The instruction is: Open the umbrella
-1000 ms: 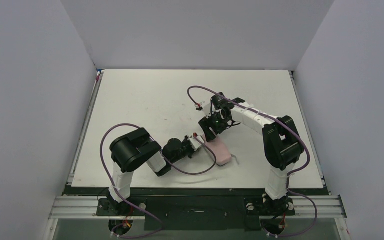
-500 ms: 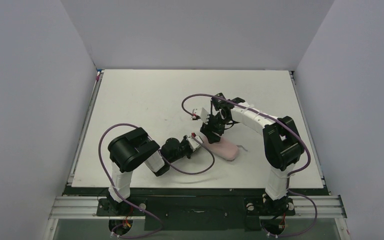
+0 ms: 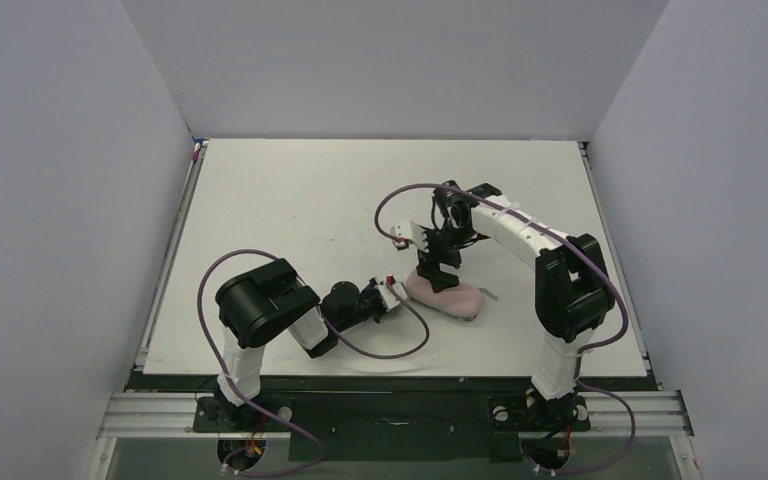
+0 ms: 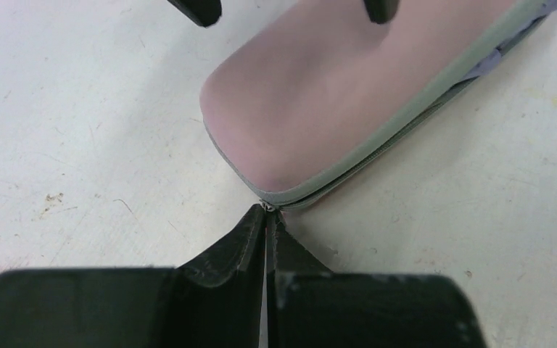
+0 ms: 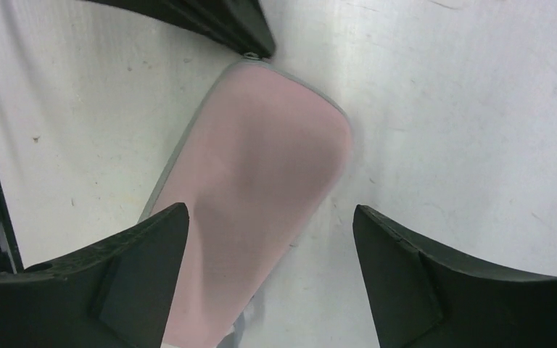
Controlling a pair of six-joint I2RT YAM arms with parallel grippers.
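When you logged this, umbrella (image 4: pixel 494 61) apparently lay inside clamshell case (image 4: pixel 319 94) on table (image 3: pixel 290 200), only lavender scrap showing at far end. Case long axis ran away from left gripper (image 4: pixel 266 217), clenched at near seam tip. Right gripper (image 5: pixel 270 217) hovered above, jaws released, straddling case.

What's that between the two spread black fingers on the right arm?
The pinkish hard case, on the table, fills much of the gap between the right gripper's open fingers; the right wrist view shows it.

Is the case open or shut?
Partly open: case halves gape along the zip seam; left gripper shut at its end, right gripper open above.
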